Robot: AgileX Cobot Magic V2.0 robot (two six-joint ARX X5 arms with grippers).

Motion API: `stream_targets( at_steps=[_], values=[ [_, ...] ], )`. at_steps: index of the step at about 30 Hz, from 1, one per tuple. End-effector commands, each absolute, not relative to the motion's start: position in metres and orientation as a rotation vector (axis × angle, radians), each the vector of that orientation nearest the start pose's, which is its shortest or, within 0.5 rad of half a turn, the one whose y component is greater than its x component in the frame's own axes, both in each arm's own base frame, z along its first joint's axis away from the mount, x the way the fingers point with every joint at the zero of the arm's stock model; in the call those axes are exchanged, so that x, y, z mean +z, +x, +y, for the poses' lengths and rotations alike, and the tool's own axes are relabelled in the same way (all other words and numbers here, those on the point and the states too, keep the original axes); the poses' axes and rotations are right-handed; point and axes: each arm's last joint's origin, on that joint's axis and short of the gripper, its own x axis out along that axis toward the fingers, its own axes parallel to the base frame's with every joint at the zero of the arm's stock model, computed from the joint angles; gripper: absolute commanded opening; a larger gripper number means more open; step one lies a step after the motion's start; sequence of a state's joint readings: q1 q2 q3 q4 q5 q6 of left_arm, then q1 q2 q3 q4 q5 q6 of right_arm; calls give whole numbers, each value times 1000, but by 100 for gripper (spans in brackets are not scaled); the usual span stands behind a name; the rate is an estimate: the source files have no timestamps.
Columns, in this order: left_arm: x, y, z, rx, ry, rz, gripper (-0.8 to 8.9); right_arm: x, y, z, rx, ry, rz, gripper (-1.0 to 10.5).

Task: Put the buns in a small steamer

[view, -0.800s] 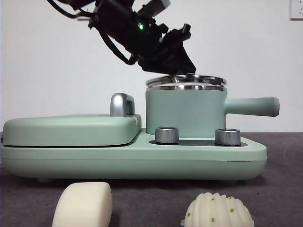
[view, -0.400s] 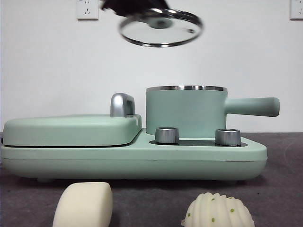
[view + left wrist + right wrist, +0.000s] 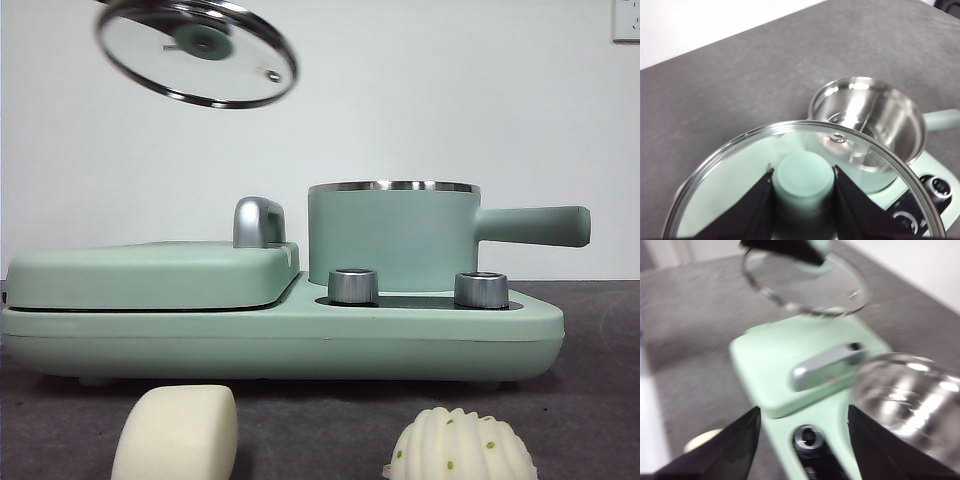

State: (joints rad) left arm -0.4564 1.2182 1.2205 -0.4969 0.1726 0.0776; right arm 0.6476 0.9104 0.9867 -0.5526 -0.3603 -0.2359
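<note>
Front view, from the left: the glass lid (image 3: 197,52) hangs tilted high above the griddle (image 3: 150,275), its green knob (image 3: 803,176) clamped by the left gripper (image 3: 803,192). Below, the smooth bun (image 3: 177,433) and ribbed bun (image 3: 461,446) lie on the table before the uncovered small steamer (image 3: 392,240). The right gripper (image 3: 802,427) hovers with jaws partly open, above the cooker.

The small steamer (image 3: 392,235) stands uncovered, its mouth clear from 12 o'clock. The glass lid (image 3: 197,52) hangs up at 10 o'clock (clamped in the left tool (image 3: 802,187)), above the griddle (image 3: 150,272).
</note>
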Motion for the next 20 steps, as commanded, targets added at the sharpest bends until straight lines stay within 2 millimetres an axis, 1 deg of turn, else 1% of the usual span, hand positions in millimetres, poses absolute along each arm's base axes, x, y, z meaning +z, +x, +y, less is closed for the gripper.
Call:
stream_targets(
  at_steps=[1, 5, 7, 9, 12, 16, 20],
  values=[
    [369, 219, -105, -574, 124, 432, 18, 343, 138, 139, 1140, -348, 377, 279],
    [366, 204, -88, -526, 114, 419, 17, 325, 134, 171, 1237, -431, 446, 279],
    [368, 198, -81, -506, 110, 416, 17, 313, 132, 187, 1286, -467, 502, 280],
    [370, 194, -77, -493, 105, 412, 17, 301, 130, 202, 1325, -508, 549, 305],
    [372, 192, -74, -486, 102, 396, 17, 282, 127, 222, 1358, -582, 606, 340],
    [374, 192, -74, -486, 100, 381, 17, 254, 126, 244, 1366, -685, 688, 340],
    [374, 192, -74, -486, 101, 381, 17, 228, 126, 262, 1389, -732, 762, 343]
  ],
)
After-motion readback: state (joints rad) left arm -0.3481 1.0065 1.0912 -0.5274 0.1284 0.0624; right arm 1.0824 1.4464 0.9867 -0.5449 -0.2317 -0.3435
